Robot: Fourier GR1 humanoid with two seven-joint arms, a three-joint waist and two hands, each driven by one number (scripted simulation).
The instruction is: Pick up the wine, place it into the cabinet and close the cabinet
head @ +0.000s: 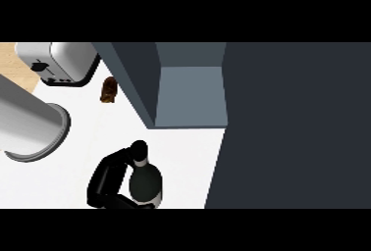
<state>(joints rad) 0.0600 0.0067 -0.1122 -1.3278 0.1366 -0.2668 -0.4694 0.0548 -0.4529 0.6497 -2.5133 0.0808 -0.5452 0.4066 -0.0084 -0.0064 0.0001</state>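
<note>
Head view: a dark wine bottle [144, 179] stands near the lower edge of the white counter [181, 147], its neck pointing toward the far side. A black hand [107, 179] curls round the bottle from the left, fingers wrapping under its base and along its side; which arm it belongs to cannot be told. Just right of the bottle rises the dark cabinet door [297, 122], swung open, with the grey cabinet interior [190, 93] beyond. Far left sit a silver toaster [64, 61], a large steel pot [29, 122] and a small brown object [109, 89].
</note>
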